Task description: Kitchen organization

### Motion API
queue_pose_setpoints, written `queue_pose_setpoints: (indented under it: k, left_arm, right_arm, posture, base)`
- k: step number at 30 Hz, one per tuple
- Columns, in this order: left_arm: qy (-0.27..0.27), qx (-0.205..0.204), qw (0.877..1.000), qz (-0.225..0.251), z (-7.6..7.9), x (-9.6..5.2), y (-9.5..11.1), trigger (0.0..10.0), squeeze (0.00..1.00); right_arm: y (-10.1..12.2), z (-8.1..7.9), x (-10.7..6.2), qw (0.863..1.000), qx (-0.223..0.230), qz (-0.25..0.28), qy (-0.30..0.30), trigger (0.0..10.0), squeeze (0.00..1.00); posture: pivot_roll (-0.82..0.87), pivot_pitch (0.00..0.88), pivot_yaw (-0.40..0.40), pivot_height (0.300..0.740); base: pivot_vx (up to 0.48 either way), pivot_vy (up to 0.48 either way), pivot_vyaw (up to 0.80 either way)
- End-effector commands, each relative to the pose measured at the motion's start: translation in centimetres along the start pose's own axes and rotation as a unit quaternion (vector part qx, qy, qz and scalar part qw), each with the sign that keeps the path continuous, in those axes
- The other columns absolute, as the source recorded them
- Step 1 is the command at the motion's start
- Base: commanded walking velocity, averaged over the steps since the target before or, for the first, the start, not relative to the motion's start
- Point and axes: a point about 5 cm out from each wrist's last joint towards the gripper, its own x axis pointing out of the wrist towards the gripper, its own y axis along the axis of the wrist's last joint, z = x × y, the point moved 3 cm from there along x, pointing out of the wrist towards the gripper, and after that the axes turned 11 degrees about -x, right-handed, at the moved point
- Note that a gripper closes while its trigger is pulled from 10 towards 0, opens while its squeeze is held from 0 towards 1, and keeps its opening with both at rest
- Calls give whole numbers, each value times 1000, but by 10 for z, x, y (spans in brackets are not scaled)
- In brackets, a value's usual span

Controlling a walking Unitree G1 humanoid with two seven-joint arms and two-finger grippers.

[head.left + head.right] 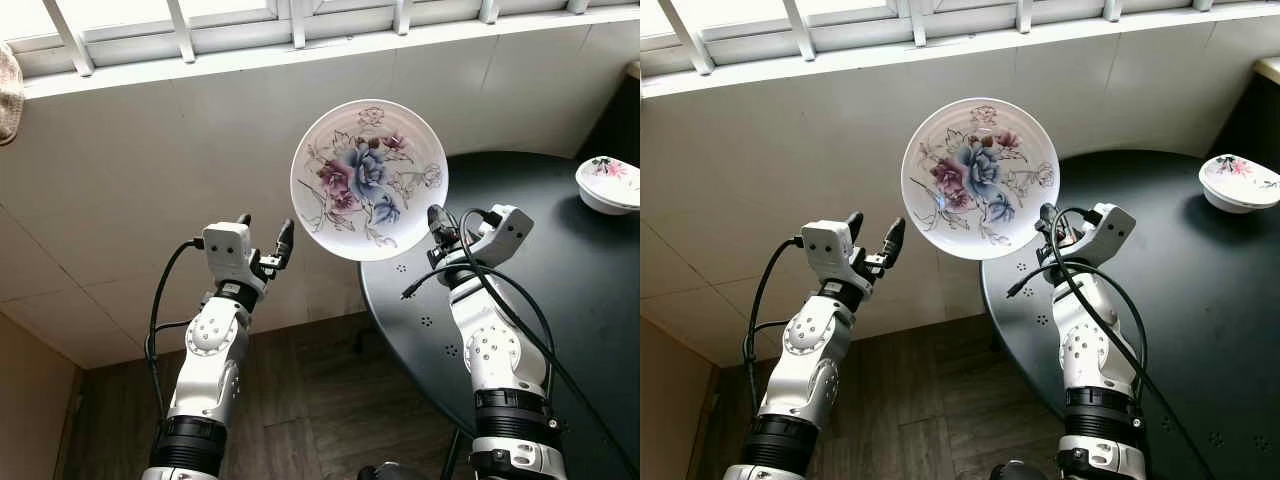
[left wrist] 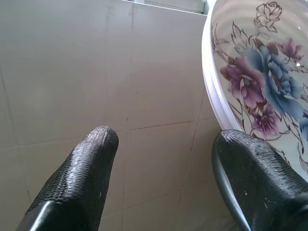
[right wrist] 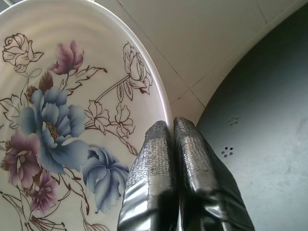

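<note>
At about nine o'clock in the head view the left gripper (image 1: pixel 265 238) is raised in front of the tiled wall (image 1: pixel 130 180), its two black fingers (image 2: pixel 77 178) spread well apart with nothing between them; in its wrist view the rim of the flowered plate (image 1: pixel 369 180) sits just beside one fingertip, near but not visibly touching. Toward the centre, at roughly twelve o'clock, that plate is held up in the air, tilted so its painted face turns to the camera, below the window frame (image 1: pixel 300 30) and above the near edge of the round black table (image 1: pixel 560 300). At about three o'clock from the plate's lower rim the right gripper (image 1: pixel 436 222) has it pinched, fingers pressed close together on the edge, as the right wrist view shows. Farther right, at about two o'clock on the table, a small flowered bowl (image 1: pixel 609 183) rests well apart from the plate. The step in hand looks like carrying the plate, or perhaps passing it to the open left gripper. The next move calls for a steady hold on that thin rim: either bringing the left fingers around the opposite edge, or levelling the plate and lowering it to the table without letting it slip.
</note>
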Motion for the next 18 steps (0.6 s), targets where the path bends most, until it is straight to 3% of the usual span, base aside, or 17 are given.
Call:
queue_pose_setpoints:
  k: [1, 7, 10, 11, 12, 13, 14, 18]
  left_arm:
    - [0, 4, 1000, 11, -2, 1, 8, 10000, 1000]
    - [8, 6, 1000, 20, -6, 1, 13, 10000, 1000]
    - [35, 31, 999, -3, -15, 2, 6, 10000, 976]
    - [40, 36, 999, -10, -17, 3, 4, 10000, 902]
    - [42, 38, 998, -14, -18, 3, 3, 10000, 345]
    - [42, 39, 998, -15, -18, 3, 3, 10000, 43]
    - [43, 40, 998, -16, -18, 3, 3, 10000, 0]
    - [42, 51, 998, -19, -17, 4, 1, 10000, 0]
  right_arm:
    - [10, -4, -1, 1000, 0, 20, 11, 0, 0]
    - [8, -8, 0, 1000, -16, 16, 17, 0, 0]
    - [9, -11, 0, 999, -32, 16, 27, 0, 0]
    - [9, -13, 0, 999, -39, 17, 31, 0, 0]
    - [10, -13, 0, 998, -45, 19, 31, 0, 0]
    - [11, -13, 0, 998, -51, 22, 34, 0, 0]
    - [13, -15, 0, 997, -56, 27, 37, 0, 0]
    - [19, -19, 0, 996, -58, 42, 46, 0, 0]
  posture:
    - [-95, 20, 25, 740]
    - [-92, 21, 22, 740]
    - [-91, 21, 21, 740]
    - [-91, 21, 20, 740]
    - [-91, 20, 20, 740]
    - [-91, 20, 20, 740]
    - [-91, 20, 20, 740]
    - [-94, 17, 21, 740]
  base:
    - [0, 0, 0]
    - [0, 0, 0]
    - [0, 0, 0]
    - [0, 0, 0]
    - [0, 0, 681]
    - [0, 0, 800]
    - [0, 0, 800]
    - [0, 0, 800]
